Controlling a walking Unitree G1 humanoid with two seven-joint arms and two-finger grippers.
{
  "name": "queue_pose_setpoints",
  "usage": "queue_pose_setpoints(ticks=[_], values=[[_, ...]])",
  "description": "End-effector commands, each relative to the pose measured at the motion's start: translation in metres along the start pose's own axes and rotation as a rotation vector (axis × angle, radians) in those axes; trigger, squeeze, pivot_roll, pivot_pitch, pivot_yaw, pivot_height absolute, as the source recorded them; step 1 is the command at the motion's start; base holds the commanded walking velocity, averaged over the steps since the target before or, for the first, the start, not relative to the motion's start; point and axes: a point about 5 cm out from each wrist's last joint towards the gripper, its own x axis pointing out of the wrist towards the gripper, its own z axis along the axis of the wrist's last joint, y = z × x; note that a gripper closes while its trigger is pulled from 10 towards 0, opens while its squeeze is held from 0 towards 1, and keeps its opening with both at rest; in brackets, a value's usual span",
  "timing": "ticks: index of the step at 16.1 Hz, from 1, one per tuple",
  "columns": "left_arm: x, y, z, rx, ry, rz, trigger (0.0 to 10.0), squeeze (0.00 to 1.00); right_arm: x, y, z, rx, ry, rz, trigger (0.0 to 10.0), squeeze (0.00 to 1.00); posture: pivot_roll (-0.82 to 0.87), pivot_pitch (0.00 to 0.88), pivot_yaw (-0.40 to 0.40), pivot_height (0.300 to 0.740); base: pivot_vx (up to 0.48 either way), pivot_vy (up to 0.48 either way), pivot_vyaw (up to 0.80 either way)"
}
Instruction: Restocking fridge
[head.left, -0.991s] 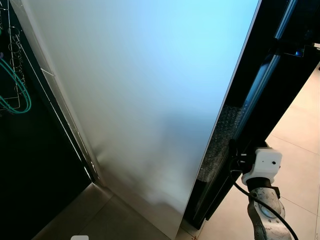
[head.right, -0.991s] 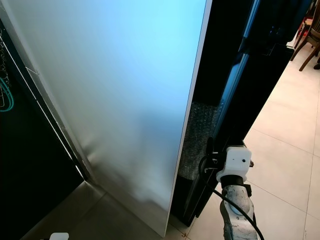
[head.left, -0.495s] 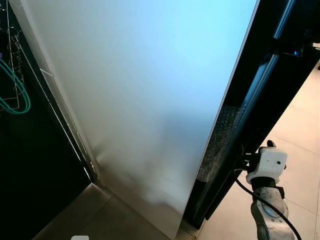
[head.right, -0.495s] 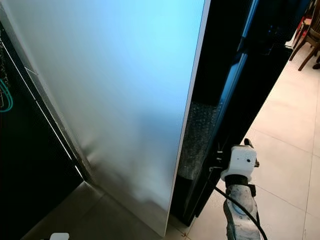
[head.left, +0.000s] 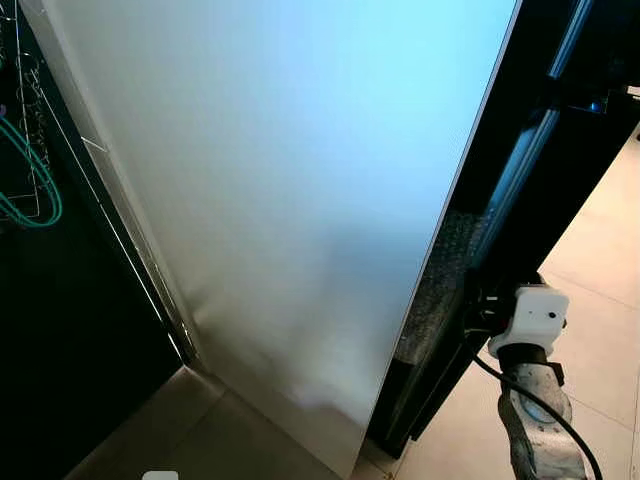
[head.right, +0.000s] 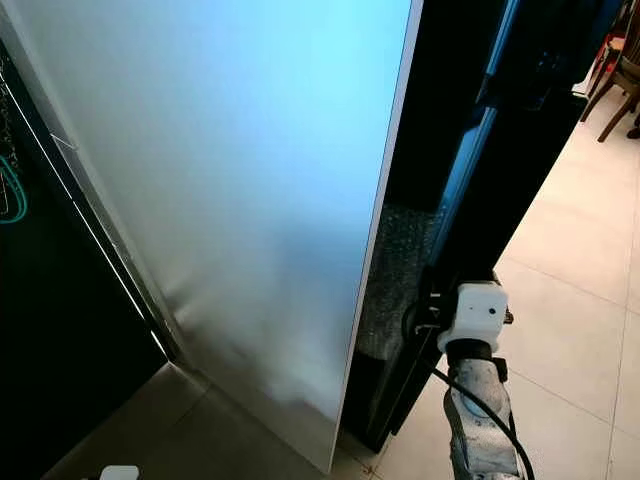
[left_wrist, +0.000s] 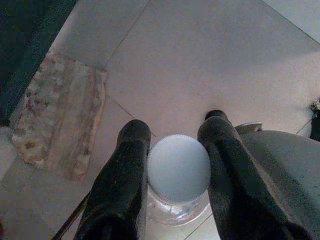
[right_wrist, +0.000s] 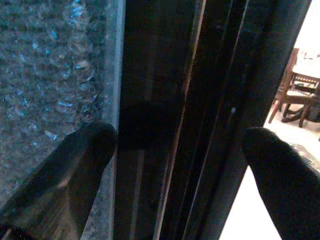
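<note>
- Fridge door (head.left: 290, 200), a wide pale panel lit blue-white, stands swung out and takes up most of the head views; it is presumably open so that stock can go in.
- Dark fridge body (head.right: 520, 150) rises to the right of the door's edge, and a bubble-textured panel (right_wrist: 45, 75) sits in the gap low down between the two.
- Pale tiled floor (head.right: 580, 250) runs off to the right, where wooden chairs (head.right: 620, 70) stand well apart from the fridge.
- Wire shelving (head.left: 25, 120) with a green cable looped on it shows in the dark space to the left of the door.
- Right gripper (right_wrist: 180, 150) sits low at the black edge of the fridge, its two fingers spread wide with the dark frame between them, gripping nothing; my guess is it is placed to push or steady the door.
- Left gripper (left_wrist: 175, 165) hangs over the floor, fingers closed on either side of a clear bottle (left_wrist: 178, 172) just below its white ribbed cap, so the item to be stocked stays ready.
- Patterned mat (left_wrist: 55, 115) lies on the tiles beneath it.
- No brand, label or writing is readable anywhere.
</note>
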Motion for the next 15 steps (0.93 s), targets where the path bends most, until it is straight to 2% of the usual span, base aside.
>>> queue_pose_setpoints(ticks=[1,4,8,10,15], values=[[-0.001,0.0,-0.007,0.002,0.023,-0.002,10.0,0.0,0.001,-0.007,0.001,-0.013,-0.006,-0.028,10.0,0.0,-0.03,0.0,-0.052,0.74,0.0,0.0,0.0],[-0.001,0.001,-0.007,-0.001,0.025,0.001,10.0,0.0,-0.002,-0.021,0.003,-0.037,-0.019,-0.107,10.0,0.0,-0.03,0.0,-0.047,0.74,0.0,0.0,0.0],[-0.001,0.0,-0.009,0.0,0.028,0.0,10.0,0.0,-0.004,-0.031,0.003,-0.054,-0.021,-0.146,10.0,0.0,-0.03,0.0,-0.045,0.74,0.0,0.0,0.0],[-0.001,0.0,-0.009,-0.002,0.028,0.0,10.0,0.0,-0.006,-0.041,0.002,-0.079,-0.011,-0.183,10.0,0.0,-0.03,0.0,-0.045,0.74,0.0,0.0,0.0],[-0.001,0.0,-0.009,0.0,0.031,-0.003,10.0,0.0,-0.021,-0.079,-0.012,-0.103,0.075,-0.378,10.0,0.0,-0.04,0.0,-0.042,0.74,0.0,0.0,0.0]])
